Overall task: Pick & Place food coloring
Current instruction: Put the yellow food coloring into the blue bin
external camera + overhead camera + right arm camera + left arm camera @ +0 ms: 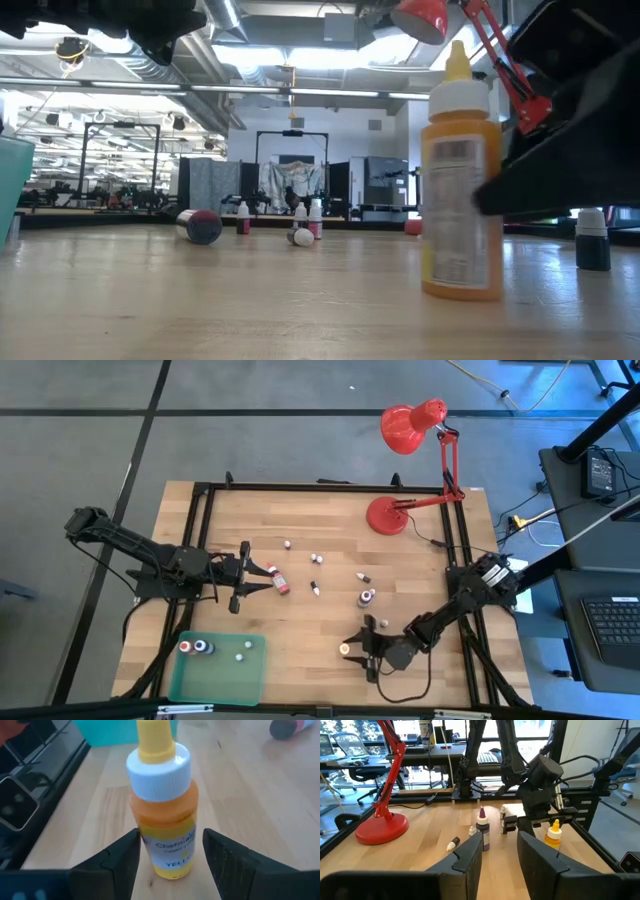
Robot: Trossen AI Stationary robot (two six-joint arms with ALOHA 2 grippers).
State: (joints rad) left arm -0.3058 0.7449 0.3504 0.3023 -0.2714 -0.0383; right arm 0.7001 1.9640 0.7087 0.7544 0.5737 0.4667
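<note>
A yellow food coloring bottle with a white collar and yellow tip stands upright on its base near the table's front edge. My right gripper is open, slanting down, with one finger on each side of the bottle's lower body and a thin gap showing at either side. My left gripper hovers open and level over the table's left half, with nothing between its fingers. A red bottle lies on the wood just beyond it. A purple bottle stands mid-table.
A green tray at the front left holds a red, a dark blue and two whitish bottles. Several tiny bottles are scattered mid-table. A red desk lamp stands at the back right. A black frame rail borders the table.
</note>
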